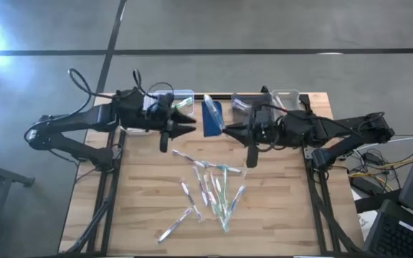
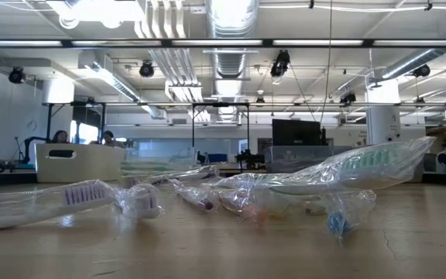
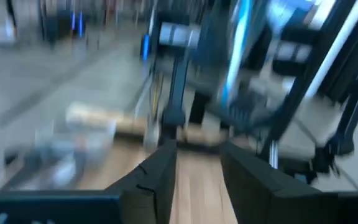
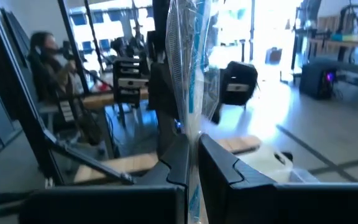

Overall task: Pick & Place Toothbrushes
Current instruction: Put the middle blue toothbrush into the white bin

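While I am watching the high view, both arms are reaching inward over the back half of the table (image 1: 142, 215). The right gripper (image 1: 226, 130) is sitting just beside the blue pad (image 1: 211, 118), and in its wrist view its fingers (image 4: 178, 163) are pinching a wrapped toothbrush (image 4: 190, 68) that is standing upright between them, blue accents showing through the clear wrapper. The left gripper (image 1: 192, 123) is hovering on the other side of the pad, near the bin (image 1: 181, 97) at the back edge; its fingers (image 3: 160, 177) are standing apart with bare wood showing between them, holding nothing.

I am seeing the rest of the toothbrushes (image 1: 210, 190) lying scattered on the wood in front of both grippers, well apart from them, most bunched right of centre and one (image 1: 176, 225) lying off toward the front left. From table height they are showing as crinkled clear wrappers, one with a purple-bristled head (image 2: 80, 194) and one with green bristles (image 2: 370, 161). A second bin (image 1: 287, 97) is sitting at the back right. People (image 2: 59, 137) are sitting in the room beyond.
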`<state>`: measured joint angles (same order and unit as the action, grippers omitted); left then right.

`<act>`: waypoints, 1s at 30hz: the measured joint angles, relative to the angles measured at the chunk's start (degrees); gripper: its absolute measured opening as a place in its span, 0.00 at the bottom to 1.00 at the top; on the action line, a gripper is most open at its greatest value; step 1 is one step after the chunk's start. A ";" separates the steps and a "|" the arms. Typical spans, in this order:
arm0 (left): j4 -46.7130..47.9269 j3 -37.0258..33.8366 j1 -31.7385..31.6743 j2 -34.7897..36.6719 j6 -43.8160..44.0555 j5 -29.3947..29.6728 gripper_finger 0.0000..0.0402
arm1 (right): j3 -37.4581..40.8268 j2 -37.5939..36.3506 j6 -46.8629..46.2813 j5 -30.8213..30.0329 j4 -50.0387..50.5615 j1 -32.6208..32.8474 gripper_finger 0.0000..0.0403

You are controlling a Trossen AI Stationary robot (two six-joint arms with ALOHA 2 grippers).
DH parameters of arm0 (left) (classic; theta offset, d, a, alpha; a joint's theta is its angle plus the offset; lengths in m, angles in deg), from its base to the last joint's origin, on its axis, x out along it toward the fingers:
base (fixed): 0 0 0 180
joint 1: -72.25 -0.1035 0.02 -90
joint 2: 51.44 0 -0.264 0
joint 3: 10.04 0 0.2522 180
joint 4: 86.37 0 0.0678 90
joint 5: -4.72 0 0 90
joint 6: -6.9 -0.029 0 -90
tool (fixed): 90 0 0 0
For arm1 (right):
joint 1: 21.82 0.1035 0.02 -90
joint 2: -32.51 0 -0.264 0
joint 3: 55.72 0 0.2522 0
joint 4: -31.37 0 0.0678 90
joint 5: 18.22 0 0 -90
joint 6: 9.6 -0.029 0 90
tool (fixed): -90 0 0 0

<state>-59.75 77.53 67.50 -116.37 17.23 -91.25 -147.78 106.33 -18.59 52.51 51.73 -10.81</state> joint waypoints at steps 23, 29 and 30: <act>-34.50 0.92 0.03 -13.03 -3.85 -6.43 0.55 | 0.02 0.18 3.79 0.14 -2.52 -0.05 0.03; -35.77 3.04 0.09 -16.15 -3.62 -9.78 0.55 | 0.02 0.20 4.09 -0.24 -2.49 -0.52 0.03; -35.79 3.61 0.11 -16.53 -3.63 -10.11 0.54 | 0.02 0.20 4.09 -0.24 -2.45 -0.54 0.03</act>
<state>-95.54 81.14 67.60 -132.89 13.60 -101.36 -147.76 106.53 -14.50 52.26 49.28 -11.35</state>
